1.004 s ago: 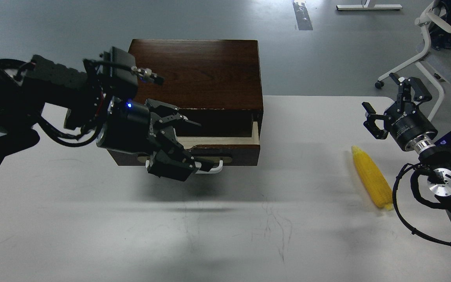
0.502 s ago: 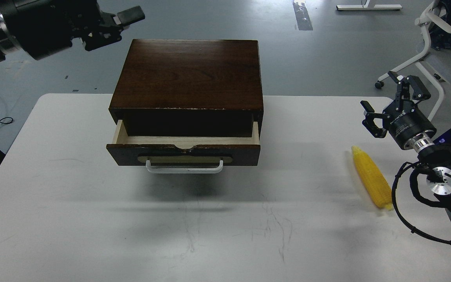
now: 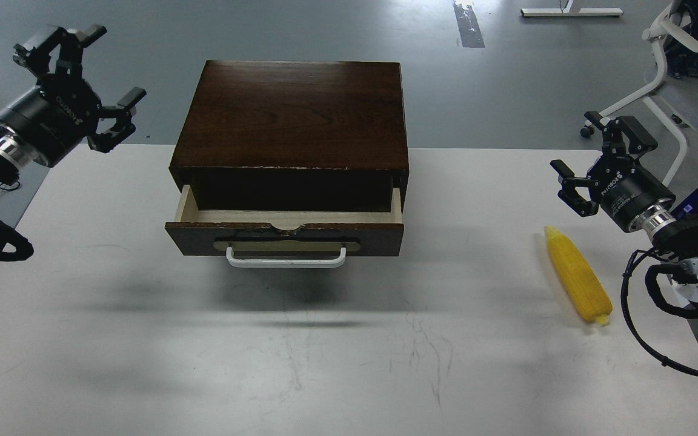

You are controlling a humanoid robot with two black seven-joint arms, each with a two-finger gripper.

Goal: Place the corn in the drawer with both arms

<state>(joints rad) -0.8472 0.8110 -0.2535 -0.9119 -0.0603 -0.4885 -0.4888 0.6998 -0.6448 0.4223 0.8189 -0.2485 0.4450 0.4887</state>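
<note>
White table (image 3: 143, 363), corn (image 3: 578, 283) lying just below right tool (image 3: 594, 160), fingers spread, empty, drawer (image 3: 284, 233) part open

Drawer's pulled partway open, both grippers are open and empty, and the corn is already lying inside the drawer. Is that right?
Not quite. The corn is not in the drawer; the head view shows it lying on the white table, off to the right near the right gripper. The rest holds: the drawer is partway open, and the left gripper and right gripper are open and empty.
</note>
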